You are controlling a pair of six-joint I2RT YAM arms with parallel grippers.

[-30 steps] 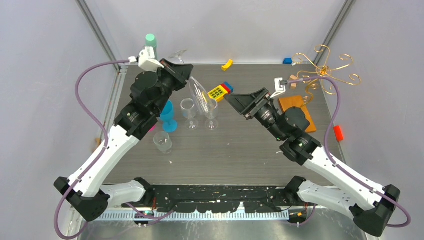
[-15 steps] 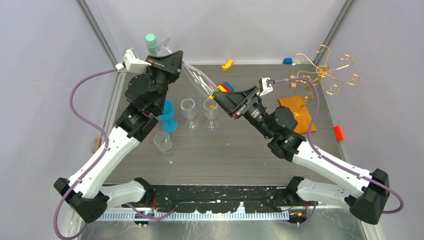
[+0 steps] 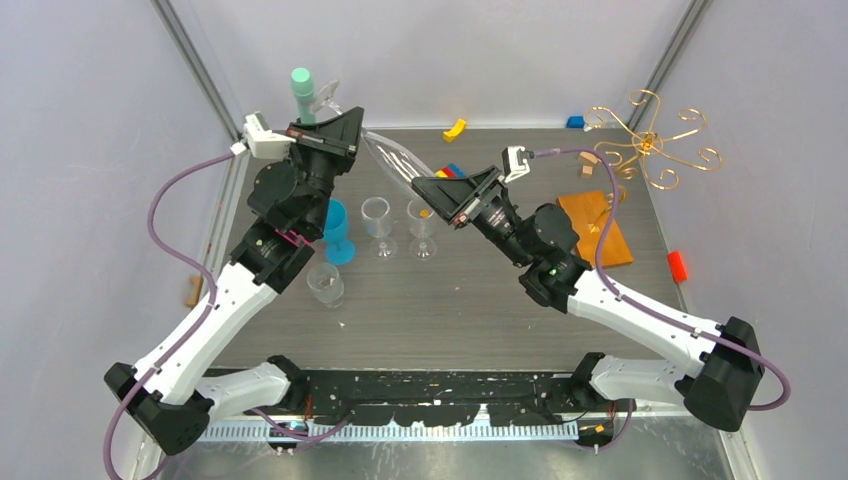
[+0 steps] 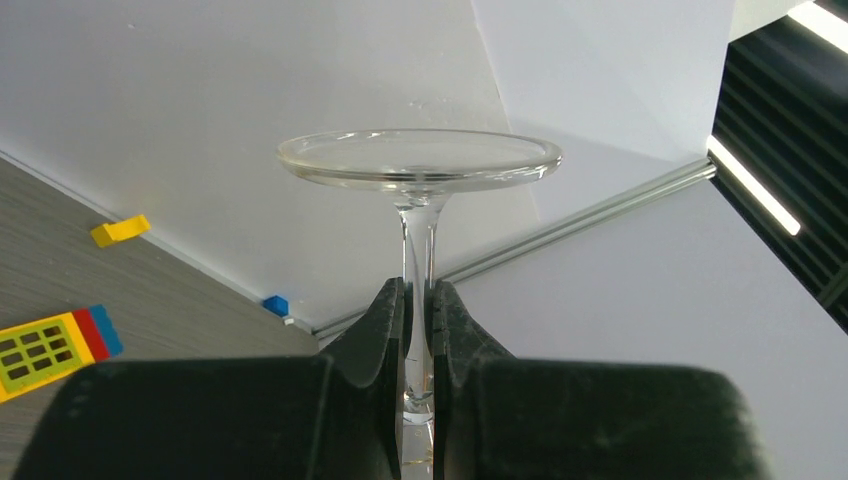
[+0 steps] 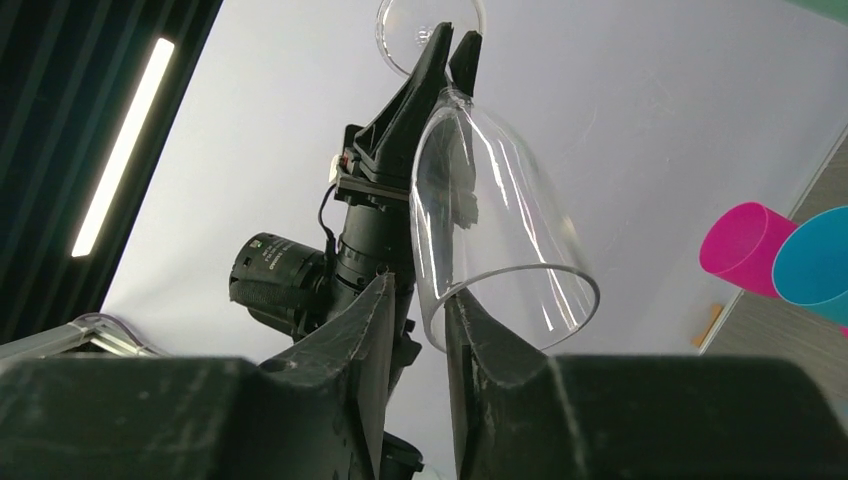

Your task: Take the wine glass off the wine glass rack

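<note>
Wine glass [image 4: 420, 162] stem in left hand [image 4: 419, 300]

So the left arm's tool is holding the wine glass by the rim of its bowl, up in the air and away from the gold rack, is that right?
Not quite. The left tool is clamped on the stem of the wine glass, just below its foot, not on the bowl's rim; the left wrist view shows this. The rest holds: the glass is up in the air, away from the gold rack.
</note>
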